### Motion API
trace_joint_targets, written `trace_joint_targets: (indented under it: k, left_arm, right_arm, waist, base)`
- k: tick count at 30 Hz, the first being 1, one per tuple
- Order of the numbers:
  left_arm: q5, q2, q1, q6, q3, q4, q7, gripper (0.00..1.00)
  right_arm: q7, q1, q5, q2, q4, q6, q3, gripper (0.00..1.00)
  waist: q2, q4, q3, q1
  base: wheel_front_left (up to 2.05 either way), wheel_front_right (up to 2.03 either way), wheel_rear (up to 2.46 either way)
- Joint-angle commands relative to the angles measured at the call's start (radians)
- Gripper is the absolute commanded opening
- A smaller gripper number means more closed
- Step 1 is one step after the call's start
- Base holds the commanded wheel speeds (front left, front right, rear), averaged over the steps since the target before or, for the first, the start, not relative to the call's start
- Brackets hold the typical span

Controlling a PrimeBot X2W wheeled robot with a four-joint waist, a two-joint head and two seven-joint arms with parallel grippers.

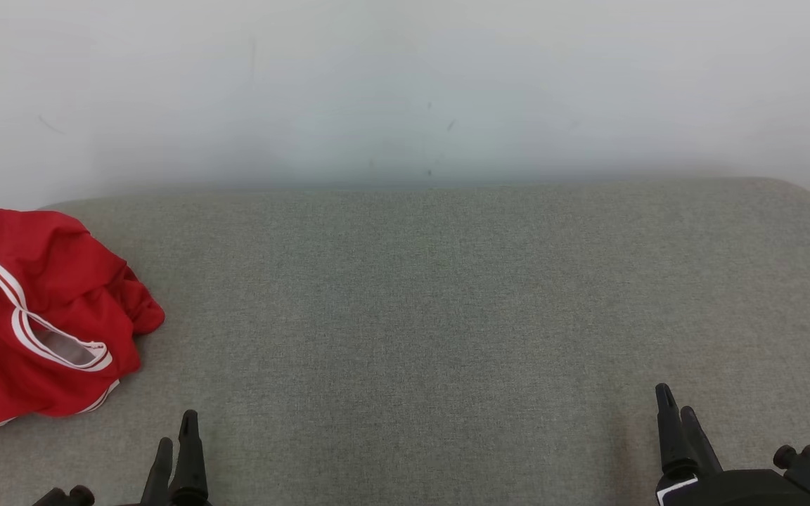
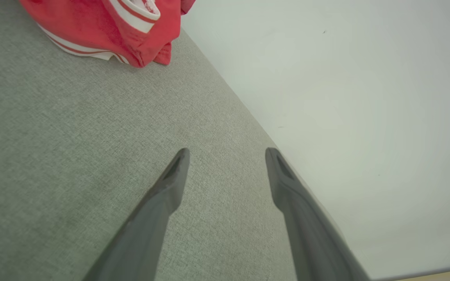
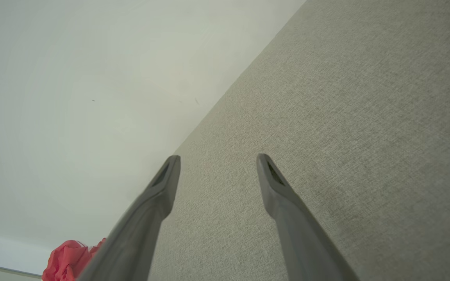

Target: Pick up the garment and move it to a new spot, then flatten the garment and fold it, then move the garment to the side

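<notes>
The garment lies at the far left of the grey padded surface, close to the pale wall, and the picture's left edge cuts part of it off. The left gripper hangs at the near edge, just right of the heap and apart from it. Its 2 fingers are spread wide with nothing between them. In the left wrist view the red cloth sits ahead and to the upper left of them.

The pickup looks not yet begun, and the left arm is the nearer 1 for it. It would do well to swing left and forward, then come down over a raised fold rather than a flat patch, so the fingers close on cloth and not on the padding. A thick part, such as the banded edge, should slip less. Lift high enough that trailing cloth clears the surface before carrying it to the bare middle.

The right gripper waits at the lower right, well apart from the heap, also wide and empty. It could take a 2nd corner once the cloth arrives.

The garment is a red jersey, crumpled and bunched. It has white-striped trim around an opening and dark, white-edged characters on its left part.
</notes>
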Motion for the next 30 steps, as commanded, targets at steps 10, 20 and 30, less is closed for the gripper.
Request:
trace_joint_targets:
  k: [10,20,30]
  left_arm:
    - [0.190,0.007,0.008,0.014,-0.018,-0.041,-0.040,1.00]
    - [0.320,0.008,0.014,0.023,-0.031,-0.027,-0.070,1.00]
    - [0.427,0.008,0.025,0.030,-0.042,-0.031,-0.094,1.00]
  right_arm:
    - [-0.042,-0.004,-0.183,-0.003,0.003,-0.001,0.017,1.00]
    - [-0.071,-0.006,-0.317,-0.003,0.010,-0.001,0.022,1.00]
    - [-0.096,0.006,-0.420,-0.003,0.014,-0.001,0.033,1.00]
  waist:
    - [0.0000,0.001,0.002,0.0000]
    - [0.0000,0.002,0.000,0.0000]
    - [0.0000,0.003,-0.004,0.0000]
  base:
    - [0.00,0.00,0.00]
    - [0.00,0.00,0.00]
    - [0.00,0.00,0.00]
